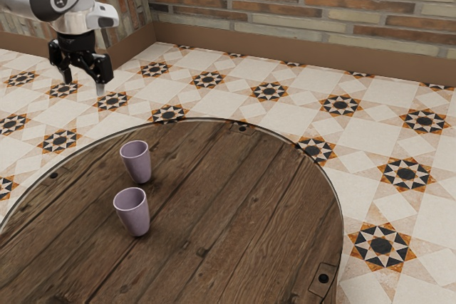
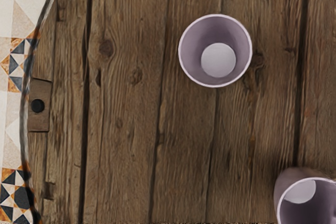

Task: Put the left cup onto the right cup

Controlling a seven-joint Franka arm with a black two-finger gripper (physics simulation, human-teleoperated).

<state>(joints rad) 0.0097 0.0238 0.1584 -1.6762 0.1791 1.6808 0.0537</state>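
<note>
1. The black two-finger gripper's fingers are spread apart and hold nothing. They hang high over the round, dark wooden plank table.
2. Two small lilac plastic cups stand upright on the table, mouths up, well below the fingers and well apart from them. One lilac cup closer to the fingers stands near the second lilac cup farther from the fingers, with a clear gap of bare wood between them; they do not touch.
3. The two look alike in colour and shape, and the wrist view shows both from above, each empty.
4. Judged from this, the task is at its very start. Neither cup is grasped or lifted and nothing is stacked, so the step in hand is the approach to the cup to be moved.
5. Which cup counts as the left one I cannot tell for certain from these views.
6. The next move calls for lowering the fingers, spread wide, over the chosen cup so that one finger goes on each side of its wall.
7. The descent should keep clear of the other cup, which stands near enough to be knocked.
</note>
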